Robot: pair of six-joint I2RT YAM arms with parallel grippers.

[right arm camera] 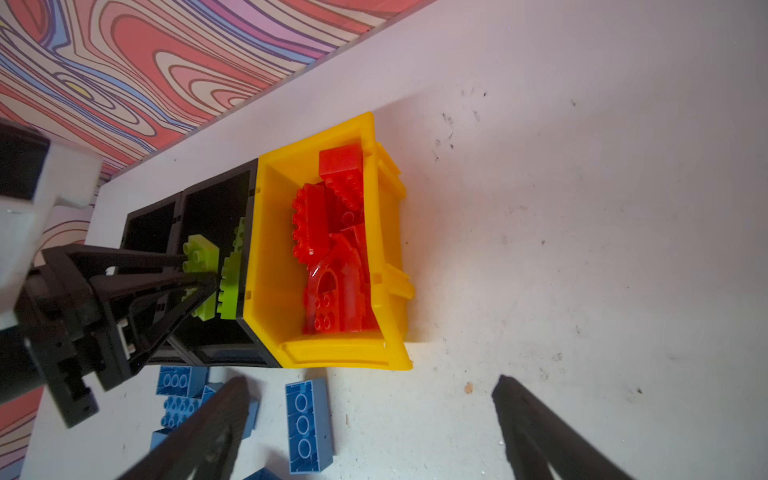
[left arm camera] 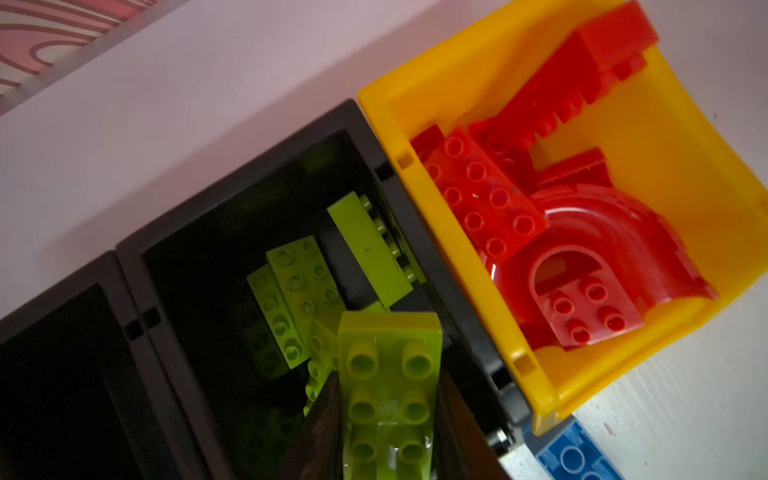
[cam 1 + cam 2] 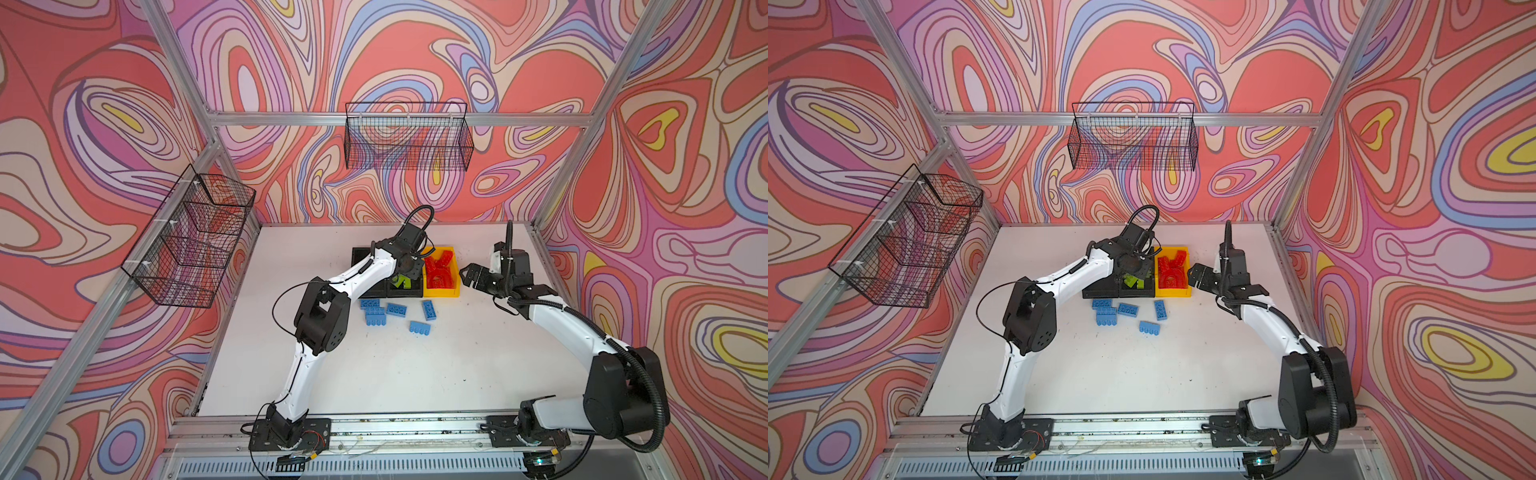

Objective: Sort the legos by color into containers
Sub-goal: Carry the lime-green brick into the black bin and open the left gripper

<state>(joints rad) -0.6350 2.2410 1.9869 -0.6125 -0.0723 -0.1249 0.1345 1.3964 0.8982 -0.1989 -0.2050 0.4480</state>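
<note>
My left gripper (image 2: 388,399) is shut on a lime green brick (image 2: 388,345), studs facing the camera, held over the middle black bin (image 2: 249,178). Other green bricks (image 2: 299,286) lie inside that bin. Beside it, the yellow bin (image 3: 442,293) holds red bricks (image 3: 440,270) and a red arch (image 2: 602,249). The far-left black bin (image 2: 54,286) looks dark inside. Several blue bricks (image 3: 429,309) lie on the white table in front of the bins. My right gripper (image 3: 467,276) hangs open just right of the yellow bin, with nothing between its fingers (image 1: 536,419).
Two black wire baskets hang on the walls, one at the back (image 3: 409,141) and one on the left (image 3: 191,237). The three bins stand in a touching row. Aluminium frame posts (image 3: 540,224) border the table at the back corners.
</note>
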